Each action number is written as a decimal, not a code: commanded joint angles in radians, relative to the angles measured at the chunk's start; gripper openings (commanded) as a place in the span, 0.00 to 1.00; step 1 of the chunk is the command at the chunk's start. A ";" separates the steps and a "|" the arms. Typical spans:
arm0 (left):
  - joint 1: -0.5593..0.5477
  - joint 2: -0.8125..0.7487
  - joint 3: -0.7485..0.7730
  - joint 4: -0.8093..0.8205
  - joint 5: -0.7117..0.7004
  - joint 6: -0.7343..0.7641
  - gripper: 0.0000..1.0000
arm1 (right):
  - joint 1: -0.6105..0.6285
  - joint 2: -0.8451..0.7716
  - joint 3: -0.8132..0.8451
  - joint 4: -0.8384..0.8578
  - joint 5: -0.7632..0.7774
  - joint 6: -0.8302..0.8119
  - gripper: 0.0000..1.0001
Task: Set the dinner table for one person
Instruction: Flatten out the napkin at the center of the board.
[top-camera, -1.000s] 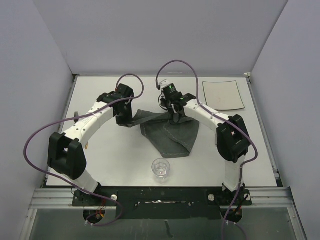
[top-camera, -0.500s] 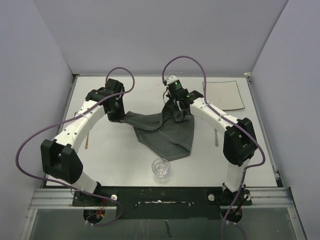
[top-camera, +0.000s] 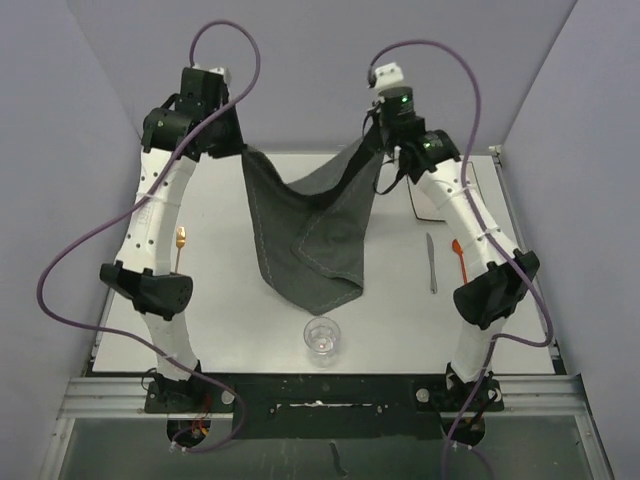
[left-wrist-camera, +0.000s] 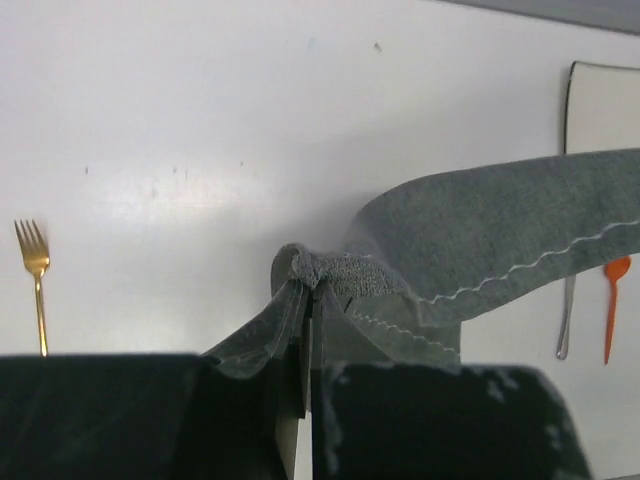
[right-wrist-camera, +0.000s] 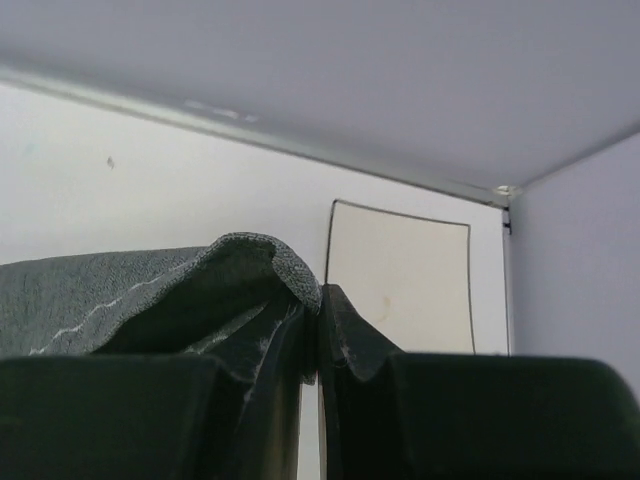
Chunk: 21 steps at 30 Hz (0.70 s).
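Note:
The dark grey stitched placemat hangs in the air between both grippers, high above the white dinner table. My left gripper is shut on its left corner, which shows bunched in the left wrist view. My right gripper is shut on its right corner, seen folded in the right wrist view. The mat's lower end droops to the table near the clear glass. The square white plate lies at the far right, partly hidden by the right arm in the top view.
A gold fork lies at the left, also in the left wrist view. A silver knife and an orange spoon lie at the right. Grey walls enclose the table on three sides.
Both arms have risen high and spread apart, lifting the placemat off the table so it hangs stretched between them. The spoon, covered before, now shows.

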<state>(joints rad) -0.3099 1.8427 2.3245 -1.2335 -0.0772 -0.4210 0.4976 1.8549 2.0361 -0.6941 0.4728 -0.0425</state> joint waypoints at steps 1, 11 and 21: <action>0.048 0.183 0.333 -0.106 0.065 0.034 0.00 | -0.115 -0.060 0.161 -0.004 -0.071 0.031 0.00; 0.170 0.165 0.286 0.170 0.134 0.010 0.00 | -0.173 -0.081 0.157 0.201 -0.193 -0.005 0.00; 0.232 0.122 0.327 0.347 0.188 0.039 0.00 | -0.207 -0.061 0.264 0.287 -0.287 -0.081 0.00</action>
<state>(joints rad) -0.0967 2.0300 2.6122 -1.0355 0.0704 -0.4065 0.3080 1.8141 2.2272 -0.5442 0.2260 -0.0647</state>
